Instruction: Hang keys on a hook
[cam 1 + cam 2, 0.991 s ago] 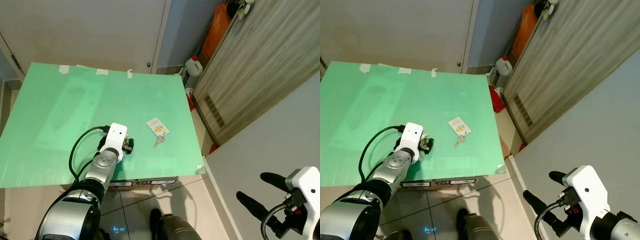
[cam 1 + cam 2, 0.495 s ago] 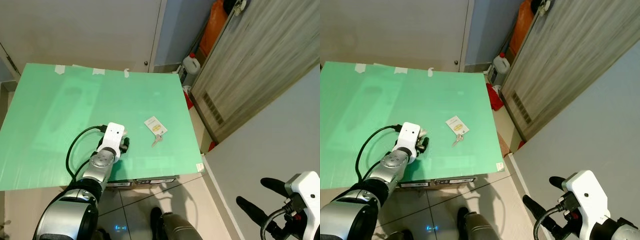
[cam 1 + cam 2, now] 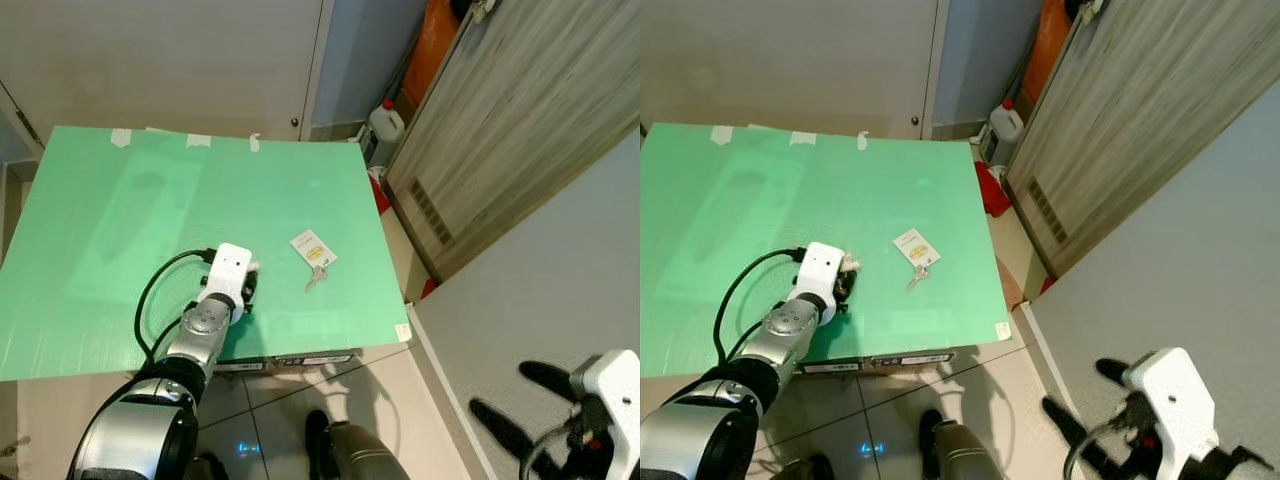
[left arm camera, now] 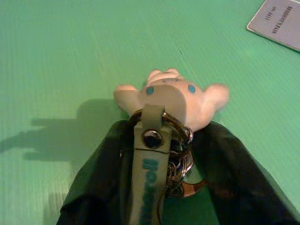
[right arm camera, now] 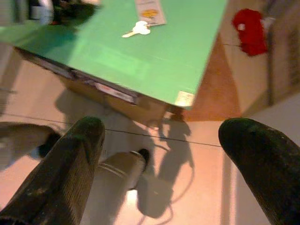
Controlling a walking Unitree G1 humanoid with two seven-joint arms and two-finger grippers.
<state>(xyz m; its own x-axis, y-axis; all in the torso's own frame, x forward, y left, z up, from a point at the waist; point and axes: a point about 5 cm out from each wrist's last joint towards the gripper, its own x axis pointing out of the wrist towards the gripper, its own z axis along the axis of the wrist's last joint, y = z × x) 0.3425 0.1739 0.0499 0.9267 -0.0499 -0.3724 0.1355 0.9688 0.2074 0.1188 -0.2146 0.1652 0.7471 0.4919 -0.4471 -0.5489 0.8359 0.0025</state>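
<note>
The left gripper (image 4: 168,183) rests low on the green sheet (image 3: 120,230), its two black fingers (image 4: 236,183) clenched around a key bunch (image 4: 161,154). The bunch consists of a pale, soft-looking figure charm (image 4: 171,101) with two blue dots, a grey-green fabric strap (image 4: 151,173) fastened by a dark rivet, and overlapping metal rings. The charm lies on the sheet ahead of the fingertips. In the head views the gripper (image 3: 243,287) sits near the front edge of the sheet, a black cable looping behind its white housing.

To the right, apart from the gripper, a second key with a white rectangular tag (image 3: 313,247) lies flat on the sheet; the tag carries a small yellow mark and fine print too small to read.

Compared with one second ago, the left gripper's dark fingers have drawn in closer under the white housing. The tagged key keeps its place on the sheet. The right arm has dropped lower at the frame's corner and appears blurred.

The right gripper (image 5: 173,154) hangs over the floor, fingers spread wide with nothing between them.

The sheet is matte, finely ribbed, taped at its far edge and laid over a low box. Glossy beige tiles (image 3: 970,390) surround it. Beyond stand a white door, a wood-grain panel (image 3: 500,130), a white jug (image 3: 385,122) with a red cap, an orange object and a red cloth (image 5: 251,30).
</note>
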